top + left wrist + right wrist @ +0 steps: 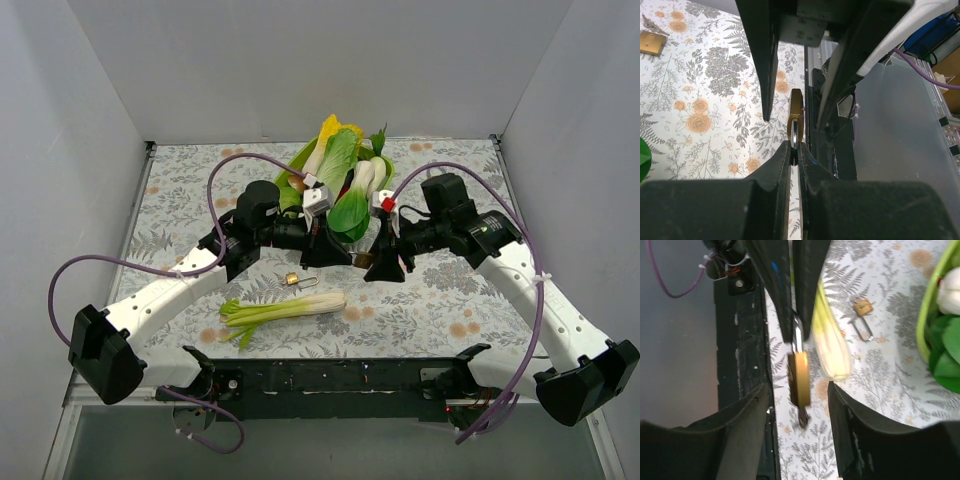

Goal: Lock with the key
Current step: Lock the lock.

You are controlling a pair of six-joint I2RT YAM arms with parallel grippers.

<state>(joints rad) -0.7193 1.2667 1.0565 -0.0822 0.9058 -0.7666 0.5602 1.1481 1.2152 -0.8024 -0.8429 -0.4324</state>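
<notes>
My left gripper (338, 257) is shut on the steel shackle (795, 136) of a brass padlock (796, 106) and holds it above the table between the two arms. In the right wrist view the padlock (800, 378) hangs edge-on, with a dark key (803, 418) sticking out of its far end. My right gripper (799, 386) is open, its fingers (751, 415) on either side of the padlock body and apart from it. In the top view the right gripper (383, 266) faces the left one closely.
A second small brass padlock (292, 279) with a wire loop lies on the floral cloth; it also shows in the right wrist view (863, 306). A leek (288, 308) lies near the front. A pile of vegetables (342, 178) sits behind the grippers.
</notes>
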